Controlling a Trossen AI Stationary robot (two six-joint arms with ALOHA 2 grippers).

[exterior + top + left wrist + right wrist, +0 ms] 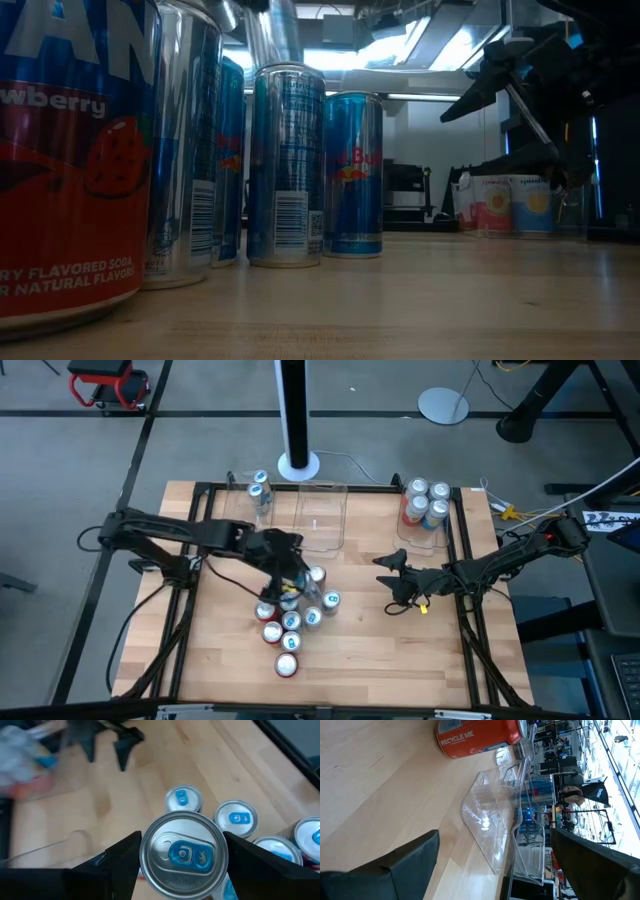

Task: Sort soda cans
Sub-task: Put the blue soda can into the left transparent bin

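Several soda cans (292, 622) stand upright in a cluster on the wooden table, red, blue and silver ones, all with silver tops. My left gripper (288, 582) hangs over the far end of that cluster, shut on one silver-topped can (182, 852). In the low view, that can's silver body (270, 30) shows above the standing cans (285, 165). My right gripper (392, 575) is open and touches nothing. It hovers to the right of the cluster, and its wrist view looks at a clear bin (495, 820) and a red can (480, 735). My left gripper pinches the can between its two fingers (120, 860), one on each side of the side wall just under the top rim (143, 851). The fingers come from above, pointing down. The can is tilted, its top nearer the camera than the neighbouring cans' tops, apparently lifted clear.
Three clear bins stand along the far edge. The left one (252, 510) holds two cans, the middle one (320, 520) shows none, and the right one (425, 530) holds several cans (428, 500). Bare wood lies between the cluster and my right gripper. Black frame rails (470, 590) run along the table's sides.
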